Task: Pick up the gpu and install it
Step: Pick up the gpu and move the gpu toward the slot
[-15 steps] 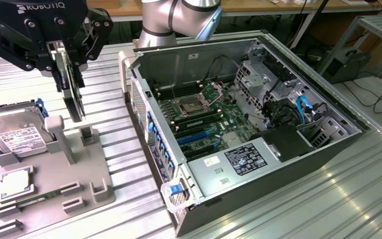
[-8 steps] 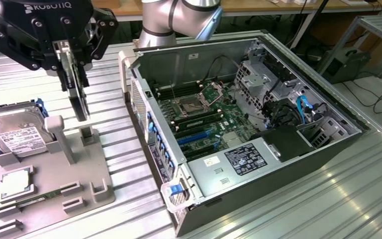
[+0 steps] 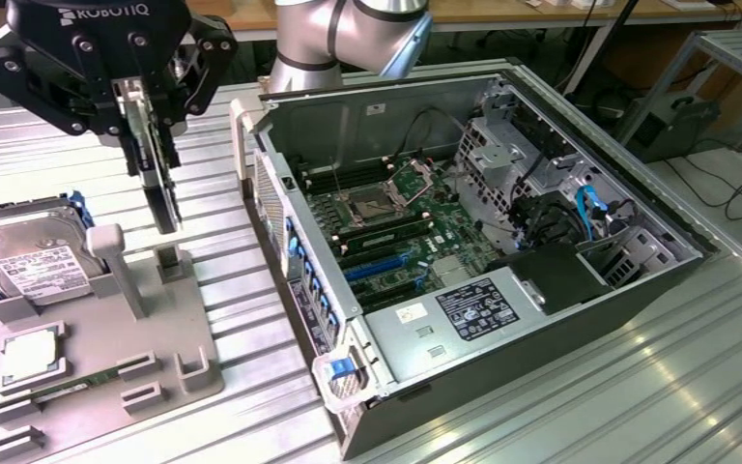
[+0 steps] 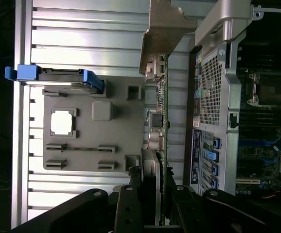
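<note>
The end effector (image 3: pixel 150 101) is clamped on the upper edge of the gpu (image 3: pixel 159 188), which hangs edge-down below it, its lower end well above the table; the hold looks narrow, so a jolt could swing or slip the card; its bracket (image 4: pixel 165 29) could catch the computer case (image 3: pixel 258 164) wall beside the end effector; open room lies above that wall.

one gpu (image 3: pixel 162 193), one hard drive (image 3: pixel 26 259)
</note>
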{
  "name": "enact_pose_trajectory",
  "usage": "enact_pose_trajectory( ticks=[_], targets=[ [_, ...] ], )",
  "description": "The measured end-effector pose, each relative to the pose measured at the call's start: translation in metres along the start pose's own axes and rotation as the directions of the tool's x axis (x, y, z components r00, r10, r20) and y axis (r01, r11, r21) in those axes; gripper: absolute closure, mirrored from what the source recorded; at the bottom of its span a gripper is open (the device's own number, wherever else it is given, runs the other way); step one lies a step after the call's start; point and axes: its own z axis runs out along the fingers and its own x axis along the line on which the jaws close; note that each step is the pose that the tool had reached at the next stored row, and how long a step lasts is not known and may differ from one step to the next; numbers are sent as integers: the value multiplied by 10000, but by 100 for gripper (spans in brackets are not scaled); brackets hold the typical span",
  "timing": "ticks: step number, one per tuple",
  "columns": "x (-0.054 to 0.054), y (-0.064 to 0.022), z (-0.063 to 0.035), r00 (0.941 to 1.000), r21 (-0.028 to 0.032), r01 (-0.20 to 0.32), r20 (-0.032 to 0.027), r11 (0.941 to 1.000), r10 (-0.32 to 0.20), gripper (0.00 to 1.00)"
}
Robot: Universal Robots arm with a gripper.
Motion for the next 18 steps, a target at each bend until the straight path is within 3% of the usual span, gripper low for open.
enact_pose_trajectory(
  ticks=[18],
  targets=[
    [-196,-9,6,10000,1,-1,0,10000,1,72]
  ],
)
